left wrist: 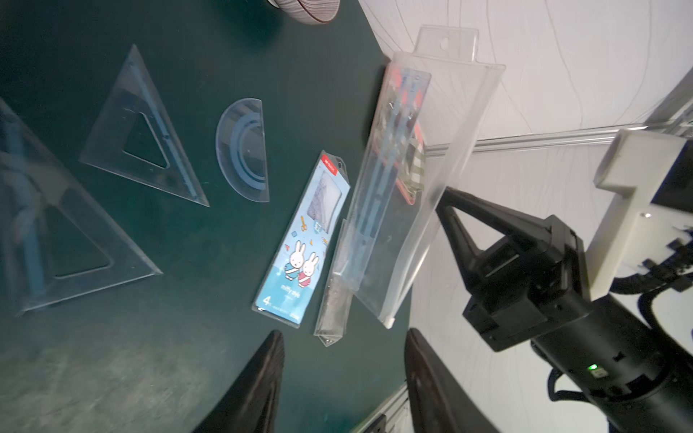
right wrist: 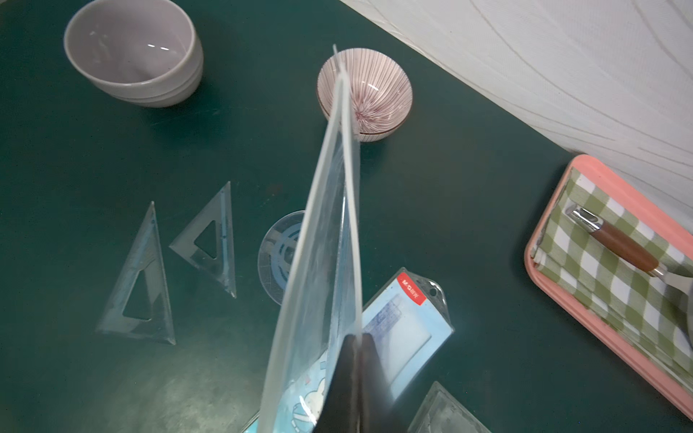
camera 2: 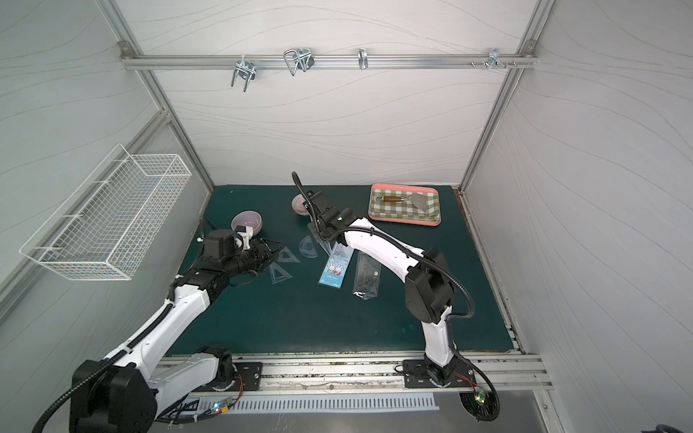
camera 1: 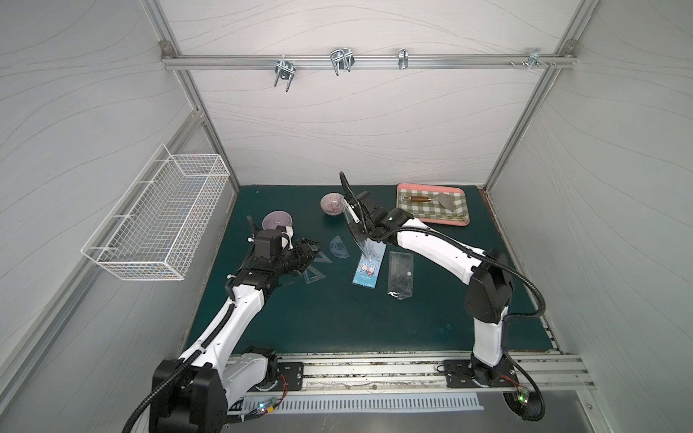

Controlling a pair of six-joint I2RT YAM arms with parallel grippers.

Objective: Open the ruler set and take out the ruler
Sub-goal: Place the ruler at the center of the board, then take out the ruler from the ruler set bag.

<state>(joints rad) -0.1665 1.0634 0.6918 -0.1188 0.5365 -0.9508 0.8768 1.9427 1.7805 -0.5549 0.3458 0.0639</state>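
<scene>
right hand (right wrist: 358,348): clamped on raised ruler set pouch (left wrist: 450,123); left hand (left wrist: 345,333): apart, agape

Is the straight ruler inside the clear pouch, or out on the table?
Inside: the blue ruler shows through the clear pouch, which the right pincer holds tilted up.

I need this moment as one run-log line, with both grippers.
right gripper: shut on clear pouch, held above mat | left gripper: open, empty | ruler: seems inside pouch | set squares, protractor: on mat
</scene>
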